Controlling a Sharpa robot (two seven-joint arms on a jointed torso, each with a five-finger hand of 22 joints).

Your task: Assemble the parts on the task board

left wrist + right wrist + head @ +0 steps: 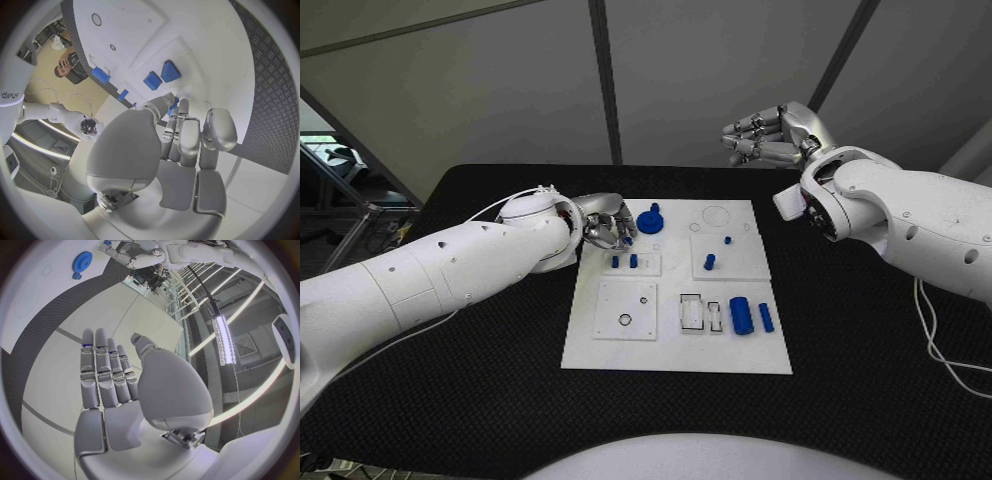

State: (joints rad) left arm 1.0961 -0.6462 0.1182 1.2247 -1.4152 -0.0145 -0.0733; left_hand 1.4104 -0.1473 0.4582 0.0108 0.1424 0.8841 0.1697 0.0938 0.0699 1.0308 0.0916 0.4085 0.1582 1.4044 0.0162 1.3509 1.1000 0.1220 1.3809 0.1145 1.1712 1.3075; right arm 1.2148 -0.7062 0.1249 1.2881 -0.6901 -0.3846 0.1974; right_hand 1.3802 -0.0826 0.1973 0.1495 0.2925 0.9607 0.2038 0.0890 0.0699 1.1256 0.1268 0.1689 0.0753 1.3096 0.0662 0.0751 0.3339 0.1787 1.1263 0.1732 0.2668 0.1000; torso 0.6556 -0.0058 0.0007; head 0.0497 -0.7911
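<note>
The left hand [604,229] is hovering at the left far edge of the task board [678,355], fingers curled together with a small blue piece gripped, just beside the blue gear [651,219]. The right hand [769,135] is hanging empty beyond the far right corner, fingers extended side by side. Two blue cylinders [751,316] are lying near the board's right side.

My arms were glossy white w/ small dark screw holes; silver hands: left hand [606,228], right hand [770,135]; thin white cable beside left wrist.
</note>
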